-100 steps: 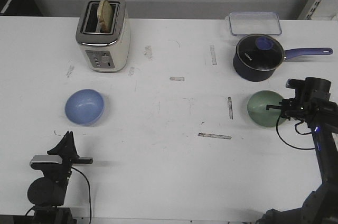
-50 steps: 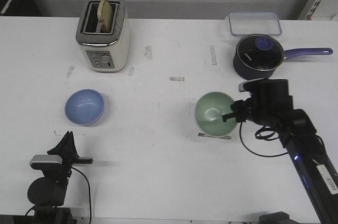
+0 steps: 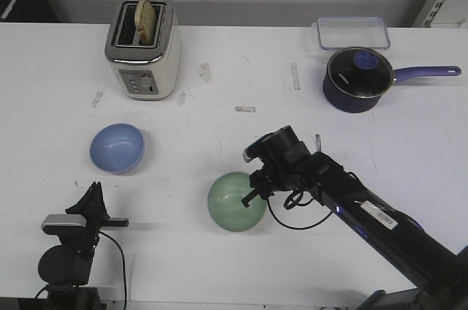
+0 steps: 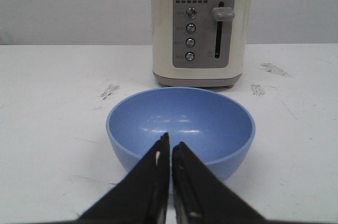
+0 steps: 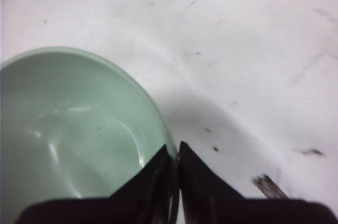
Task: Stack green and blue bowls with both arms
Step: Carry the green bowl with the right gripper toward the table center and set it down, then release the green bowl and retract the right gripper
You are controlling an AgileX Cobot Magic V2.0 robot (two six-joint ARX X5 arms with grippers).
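The pale green bowl (image 3: pixel 236 202) hangs over the front middle of the table, held by its rim in my right gripper (image 3: pixel 255 194). In the right wrist view the fingers pinch the green bowl's (image 5: pixel 68 129) wall, one inside and one outside, at my right gripper (image 5: pixel 175 152). The blue bowl (image 3: pixel 117 148) sits upright on the table at the left. My left gripper (image 3: pixel 93 193) rests low at the front left, just short of it. In the left wrist view my left gripper (image 4: pixel 170 145) is shut and empty, its tips just before the blue bowl (image 4: pixel 182 126).
A cream toaster (image 3: pixel 142 45) with bread stands at the back left, behind the blue bowl, and also shows in the left wrist view (image 4: pixel 202 26). A navy saucepan (image 3: pixel 357 78) with a long handle and a clear lidded box (image 3: pixel 352 31) sit at the back right.
My right arm has carried the green bowl from the right side of the table leftward and toward the front. The left arm and blue bowl have not moved.
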